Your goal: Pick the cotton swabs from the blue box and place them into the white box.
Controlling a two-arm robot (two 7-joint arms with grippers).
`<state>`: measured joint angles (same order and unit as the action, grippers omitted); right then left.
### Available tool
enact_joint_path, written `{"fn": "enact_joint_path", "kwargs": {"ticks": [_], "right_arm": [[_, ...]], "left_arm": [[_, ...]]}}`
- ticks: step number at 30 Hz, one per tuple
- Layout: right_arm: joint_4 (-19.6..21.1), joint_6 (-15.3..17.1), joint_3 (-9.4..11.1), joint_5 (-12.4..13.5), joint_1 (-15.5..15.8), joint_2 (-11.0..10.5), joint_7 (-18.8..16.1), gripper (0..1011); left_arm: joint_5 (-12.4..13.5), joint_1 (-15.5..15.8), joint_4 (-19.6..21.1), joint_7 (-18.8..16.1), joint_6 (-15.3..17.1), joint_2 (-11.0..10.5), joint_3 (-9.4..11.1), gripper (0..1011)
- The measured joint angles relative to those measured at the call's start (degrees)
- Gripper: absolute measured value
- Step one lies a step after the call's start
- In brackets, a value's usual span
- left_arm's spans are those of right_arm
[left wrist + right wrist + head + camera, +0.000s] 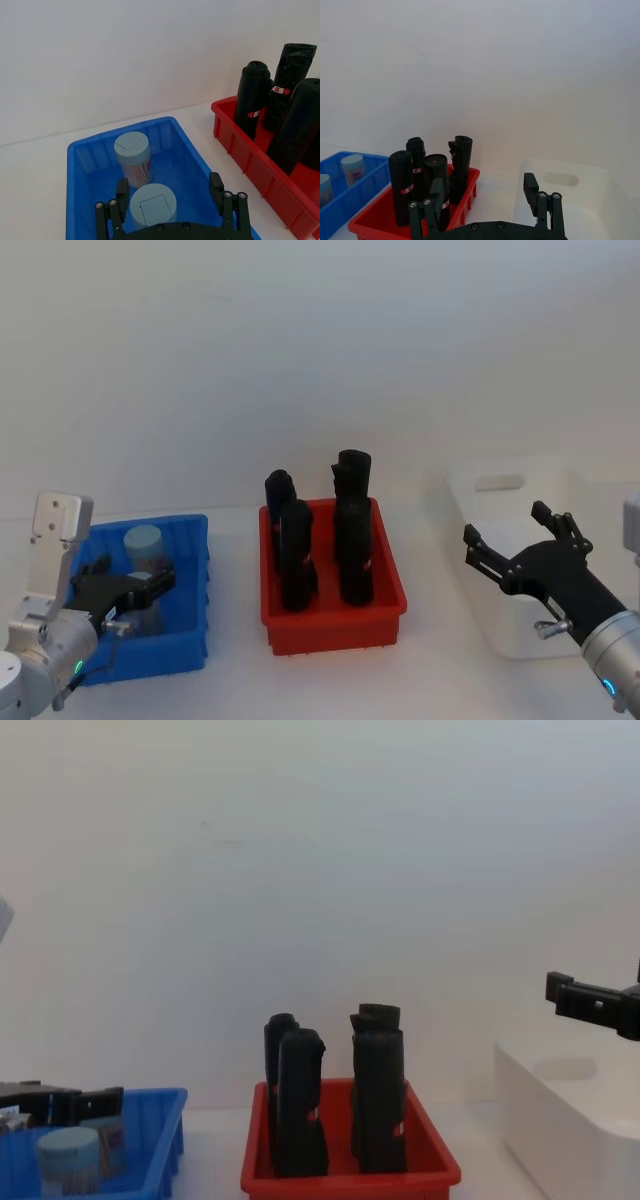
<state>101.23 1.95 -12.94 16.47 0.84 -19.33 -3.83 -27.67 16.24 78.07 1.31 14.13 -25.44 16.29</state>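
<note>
The blue box (190, 585) at the left holds two cotton swab jars with pale lids. One jar (132, 150) stands toward the back wall of the box. The nearer jar (152, 205) sits below the spread fingers (216, 186) of my left gripper (135, 585), which is open and held over the box. Seen from the chest, that gripper (75, 1105) hovers just above the jars (68, 1155). My right gripper (507, 527) is open and empty, held above the white box (500, 481) at the right. The right wrist view shows it (483, 189) beside the white box (600, 175).
Between the two boxes stands a red bin (335, 625) with several tall black rolls (295, 555) upright in it. A plain white wall closes off the back of the table.
</note>
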Motion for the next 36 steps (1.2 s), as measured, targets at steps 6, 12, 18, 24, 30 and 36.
{"fn": "enact_joint_path", "kwargs": {"ticks": [6, 12, 18, 24, 30, 36], "right_arm": [[0.0, 0.0, 0.0, 0.0, 0.0, 0.0, 0.0, 1002], [0.0, 0.0, 0.0, 0.0, 0.0, 0.0, 0.0, 1002], [0.0, 0.0, 0.0, 0.0, 0.0, 0.0, 0.0, 1002], [0.0, 0.0, 0.0, 0.0, 0.0, 0.0, 0.0, 1002], [0.0, 0.0, 0.0, 0.0, 0.0, 0.0, 0.0, 1002], [0.0, 0.0, 0.0, 0.0, 0.0, 0.0, 0.0, 1002]], "left_arm": [[-0.42, 0.8, -1.97, 1.27, 0.33, 0.31, -0.2, 1004], [-0.64, 1.69, -3.95, 2.45, 0.37, 0.71, -0.33, 1004], [-0.77, 2.42, -5.77, 3.31, 0.39, 1.12, -0.41, 1004], [-0.8, 3.02, -7.3, 3.76, 0.46, 1.46, -0.46, 1004], [-0.71, 3.57, -8.76, 3.96, 0.57, 1.78, -0.49, 1004], [-0.35, 4.09, -9.88, 4.09, 0.67, 2.03, -0.53, 980]]}}
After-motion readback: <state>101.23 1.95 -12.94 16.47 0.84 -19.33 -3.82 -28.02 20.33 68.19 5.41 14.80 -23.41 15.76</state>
